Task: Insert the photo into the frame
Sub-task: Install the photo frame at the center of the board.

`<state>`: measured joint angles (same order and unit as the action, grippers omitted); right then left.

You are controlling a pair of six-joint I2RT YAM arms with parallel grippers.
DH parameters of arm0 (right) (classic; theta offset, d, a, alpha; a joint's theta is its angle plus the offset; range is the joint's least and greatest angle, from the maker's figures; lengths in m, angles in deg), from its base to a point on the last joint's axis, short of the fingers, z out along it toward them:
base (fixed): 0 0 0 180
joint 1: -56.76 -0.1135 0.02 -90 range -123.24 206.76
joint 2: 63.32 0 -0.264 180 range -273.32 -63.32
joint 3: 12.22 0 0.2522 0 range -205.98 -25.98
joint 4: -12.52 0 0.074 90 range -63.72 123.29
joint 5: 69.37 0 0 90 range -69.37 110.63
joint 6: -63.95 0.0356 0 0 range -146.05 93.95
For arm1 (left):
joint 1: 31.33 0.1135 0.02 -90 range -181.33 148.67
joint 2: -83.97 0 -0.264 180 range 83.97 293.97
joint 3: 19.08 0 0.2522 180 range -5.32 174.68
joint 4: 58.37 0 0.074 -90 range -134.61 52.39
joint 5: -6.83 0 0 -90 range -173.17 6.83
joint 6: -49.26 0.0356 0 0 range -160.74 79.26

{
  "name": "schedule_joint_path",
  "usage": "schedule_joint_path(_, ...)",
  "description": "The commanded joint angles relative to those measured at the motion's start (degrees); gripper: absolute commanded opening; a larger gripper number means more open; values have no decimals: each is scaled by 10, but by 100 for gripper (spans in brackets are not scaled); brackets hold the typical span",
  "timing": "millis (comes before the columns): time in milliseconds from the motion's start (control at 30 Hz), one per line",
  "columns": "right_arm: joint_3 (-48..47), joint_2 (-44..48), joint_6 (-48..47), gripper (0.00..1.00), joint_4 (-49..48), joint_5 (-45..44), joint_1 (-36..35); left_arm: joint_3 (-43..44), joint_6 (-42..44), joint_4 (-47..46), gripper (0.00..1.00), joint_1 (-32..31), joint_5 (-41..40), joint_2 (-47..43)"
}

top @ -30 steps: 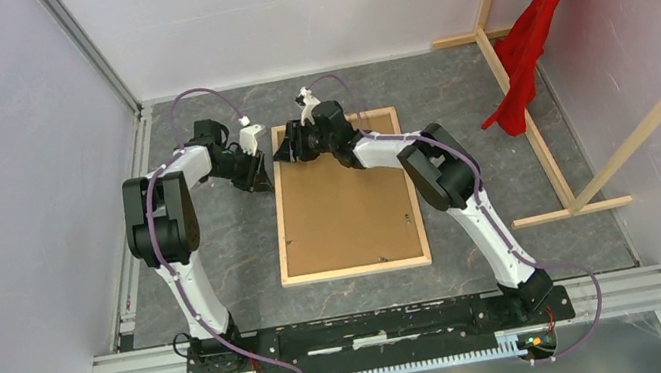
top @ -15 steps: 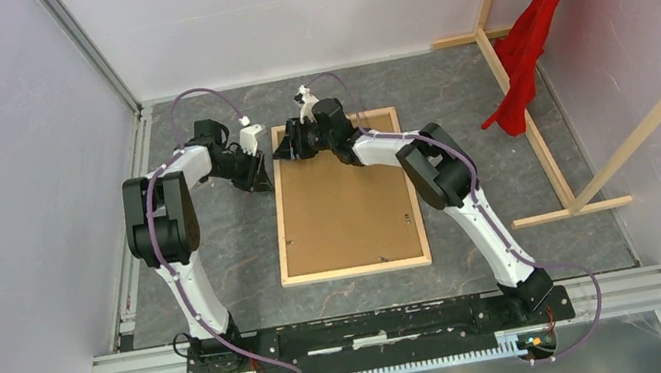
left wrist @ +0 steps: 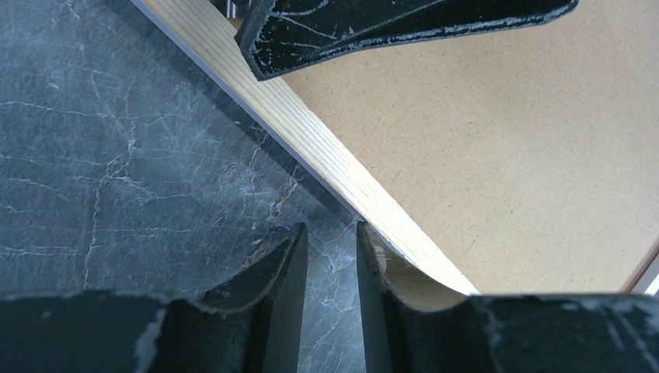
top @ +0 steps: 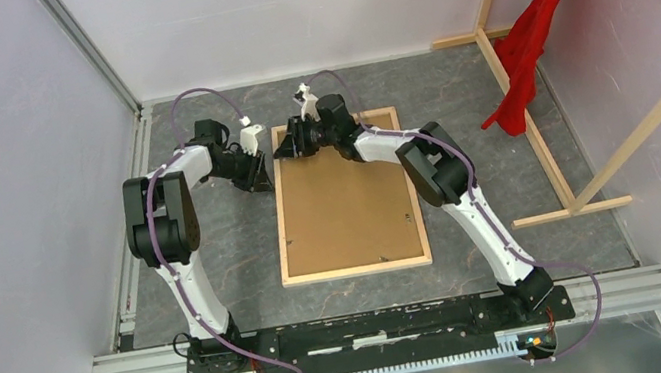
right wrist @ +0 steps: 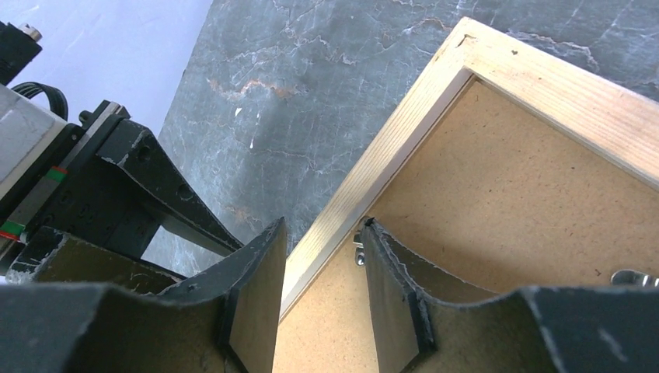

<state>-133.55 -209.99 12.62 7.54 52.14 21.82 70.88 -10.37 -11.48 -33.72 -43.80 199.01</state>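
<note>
The frame [top: 279,225] lies face down on the grey floor, its bare light wood back up. The plain brown backing board [top: 344,199] sits inside it. The photo is hidden. My right gripper [top: 291,148] is open at the frame's far left corner; in the right wrist view [right wrist: 322,229] its fingers straddle the left wooden rail [right wrist: 388,155], one over the board [right wrist: 513,210]. My left gripper [top: 260,181] is just outside that rail. In the left wrist view [left wrist: 332,233] its jaws stand slightly apart over bare floor, the right finger against the rail [left wrist: 311,132].
A red cloth [top: 537,20] hangs on bare wooden beams [top: 540,131] at the right. Grey walls close in the left and far sides. A small metal tab [right wrist: 633,276] sits on the backing board. The arms' base rail [top: 380,325] runs along the near edge.
My right wrist has edged slightly toward the frame's far edge. The left arm and the frame have not moved.
</note>
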Motion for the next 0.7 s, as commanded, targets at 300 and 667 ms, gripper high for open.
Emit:
schedule_joint_path(300,-47,-40,-12,44,26,102,-10,14,9,11,37,-15,13,17)
schedule_joint_path(667,-46,-22,-54,45,69,133,-13,14,3,11,37,-27,14,17)
